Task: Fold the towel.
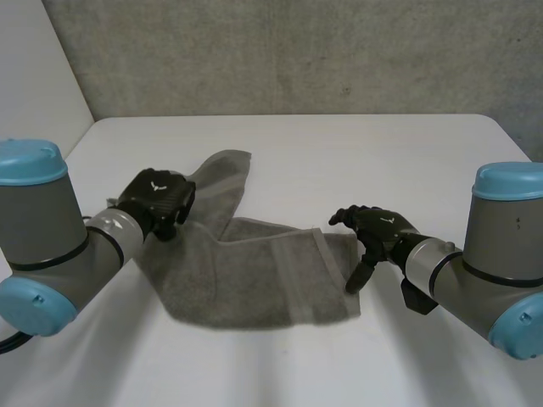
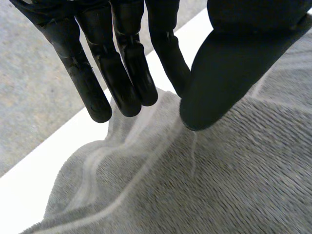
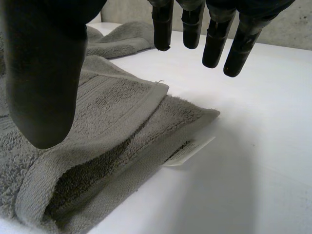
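White table (image 1: 339, 153) under a grey concrete wall (image 1: 297, 51) carries the rumpled grey terry towel (image 1: 254, 271) at its middle, right end doubled over, with the left hand (image 1: 157, 202) over its left part and the right hand (image 1: 377, 229) at the doubled edge, fingers (image 2: 124, 73) straight and empty, probably set to seize opposite ends.

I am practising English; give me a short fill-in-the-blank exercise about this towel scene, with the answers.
The towel is ___ in colour. It lies on a ___ table. The left hand, over the towel, and the right hand, at its edge, hold nothing: both are ___.
Answers: grey; white; open.
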